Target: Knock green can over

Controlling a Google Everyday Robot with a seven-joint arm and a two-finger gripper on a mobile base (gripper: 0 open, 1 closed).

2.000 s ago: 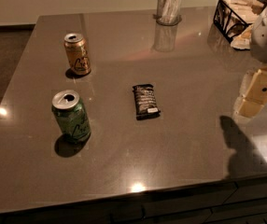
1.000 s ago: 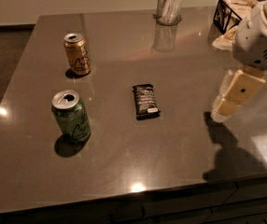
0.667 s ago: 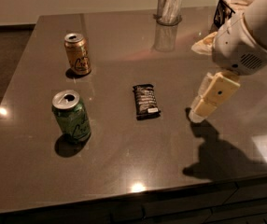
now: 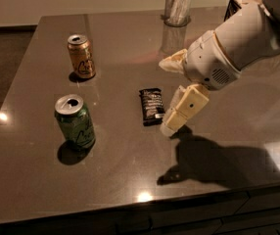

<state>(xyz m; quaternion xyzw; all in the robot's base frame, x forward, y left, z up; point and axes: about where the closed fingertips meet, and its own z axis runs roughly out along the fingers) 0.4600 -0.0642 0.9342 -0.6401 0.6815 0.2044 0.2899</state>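
The green can point(image 4: 75, 122) stands upright at the front left of the dark table point(image 4: 130, 170), its silver top and pull-tab opening showing. My gripper point(image 4: 164, 98) hangs above the middle of the table, to the right of the can and well apart from it. Its two cream fingers are spread apart with nothing between them; the lower finger point(image 4: 183, 109) points down and left, just right of a black packet. The white arm point(image 4: 243, 38) reaches in from the upper right.
An orange-gold can point(image 4: 81, 56) stands upright at the back left. A black snack packet point(image 4: 151, 105) lies flat mid-table. A clear glass cup point(image 4: 177, 7) stands at the back edge. A dark wire basket point(image 4: 235, 6) is at the back right, partly behind the arm.
My gripper and arm have swung leftward from the table's right edge to the middle, close to the black packet. Both cans and the packet have not moved.
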